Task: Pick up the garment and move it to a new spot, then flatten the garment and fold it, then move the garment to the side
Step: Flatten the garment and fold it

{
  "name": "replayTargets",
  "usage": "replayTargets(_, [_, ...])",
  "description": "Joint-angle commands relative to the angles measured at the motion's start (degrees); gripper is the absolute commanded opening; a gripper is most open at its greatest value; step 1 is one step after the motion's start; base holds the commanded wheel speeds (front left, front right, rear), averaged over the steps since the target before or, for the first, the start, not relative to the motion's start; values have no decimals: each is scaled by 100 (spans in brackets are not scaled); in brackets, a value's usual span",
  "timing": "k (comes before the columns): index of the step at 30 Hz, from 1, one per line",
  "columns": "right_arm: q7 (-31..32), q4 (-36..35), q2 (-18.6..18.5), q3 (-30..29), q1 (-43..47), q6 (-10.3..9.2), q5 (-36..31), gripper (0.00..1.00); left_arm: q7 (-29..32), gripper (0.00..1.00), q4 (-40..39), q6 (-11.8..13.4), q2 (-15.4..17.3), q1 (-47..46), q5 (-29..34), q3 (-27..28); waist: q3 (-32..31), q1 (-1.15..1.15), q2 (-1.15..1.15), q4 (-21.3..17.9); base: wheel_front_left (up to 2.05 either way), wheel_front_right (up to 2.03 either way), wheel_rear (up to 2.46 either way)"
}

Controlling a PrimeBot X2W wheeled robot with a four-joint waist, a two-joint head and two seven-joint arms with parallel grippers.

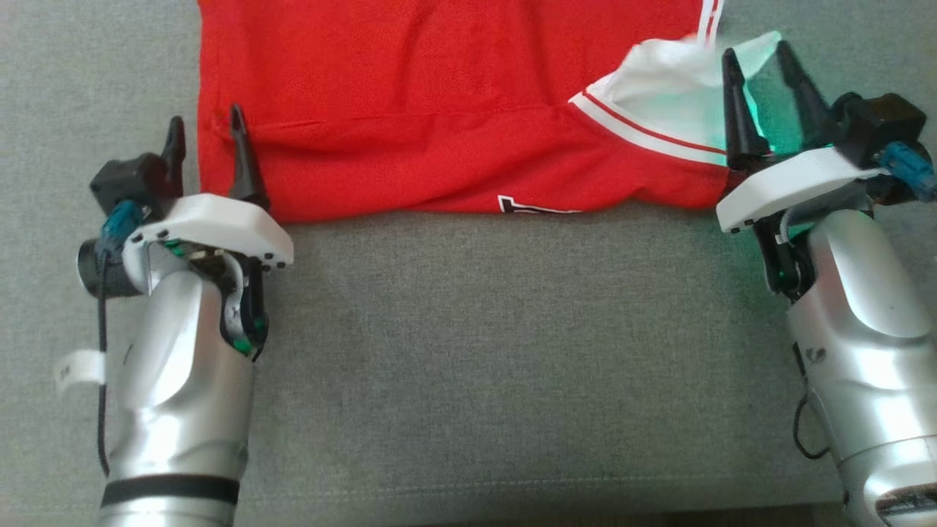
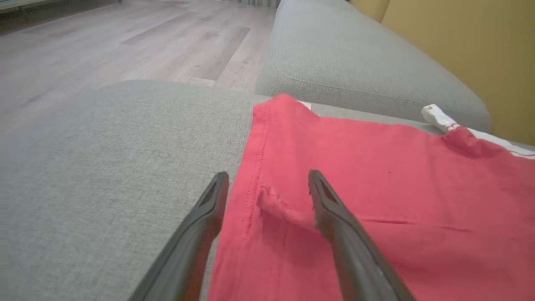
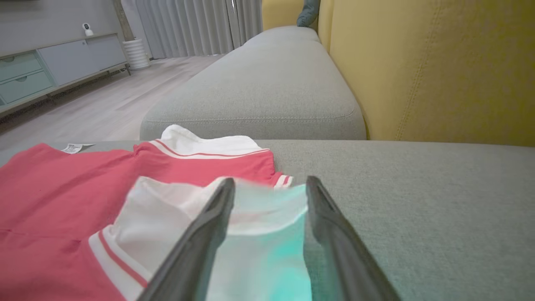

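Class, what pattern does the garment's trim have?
Trim: white with a red stripe, clearest in head view.

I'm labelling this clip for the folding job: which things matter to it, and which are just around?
Job: red garment, left gripper, right gripper, both open.
Just around: grey sofa cushion beneath, yellow backrest, wooden floor, cabinet, curtains.

Garment [image 1: 439, 110] on sofa cushion [image 1: 476, 366]
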Motion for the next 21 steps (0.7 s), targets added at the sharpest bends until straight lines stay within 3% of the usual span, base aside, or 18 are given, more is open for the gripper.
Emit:
replayTargets(1, [-75, -170, 62, 50, -10, 36, 35, 100, -34, 100, -265, 45, 136, 107, -82, 141, -36, -1, 0, 8, 0, 0, 0])
replayTargets(13, [-126, -411, 227, -492, 1279, 36, 185, 100, -34, 100, -911, 276, 136, 1265, -459, -268, -361, -1, 0, 76, 0, 0, 0])
replayTargets(21, [-114, -248, 341, -592, 1429, 36, 110, 100, -34, 100, -933, 333, 136, 1433, -513, -443, -460, -1, 0, 109, 0, 0, 0])
